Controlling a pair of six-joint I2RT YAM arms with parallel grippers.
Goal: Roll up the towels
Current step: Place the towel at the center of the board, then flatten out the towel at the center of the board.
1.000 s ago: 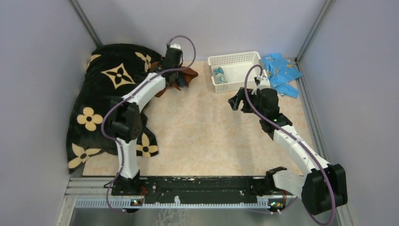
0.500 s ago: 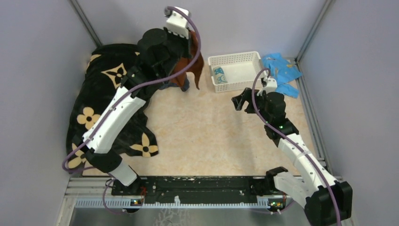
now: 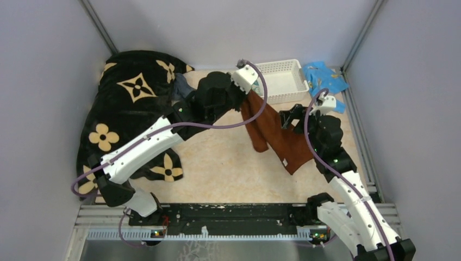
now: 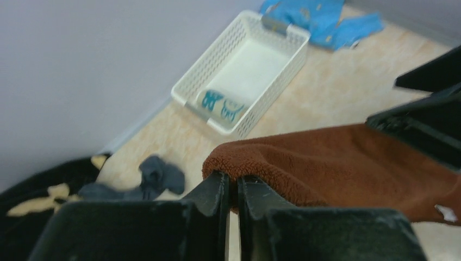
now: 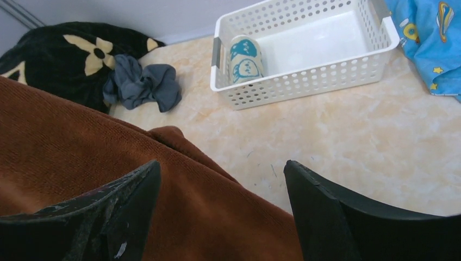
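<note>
Two claws meet one brown towel (image 3: pixel 277 138): my left claw (image 4: pixel 232 182) pinches its far corner, my right claw (image 5: pixel 220 176) stands open over its near part. Its length runs far-left to near-right over the table (image 3: pixel 217 163).

A rust-brown towel (image 3: pixel 274 136) of thick, matt terry pile fills the centre of the overhead view above a smooth, beige, stone-patterned surface (image 3: pixel 217 157). Toward the upper right, a white perforated plastic basket (image 3: pixel 282 99) shows a faint sheen; the teal-and-white towel (image 5: pixel 243 57) inside looks soft and printed. At upper left are a crumpled, matt slate-grey towel (image 3: pixel 182 86) and a black fleece blanket (image 3: pixel 128 103). The left claw (image 4: pixel 234 182) is scuffed matt black plastic.
</note>
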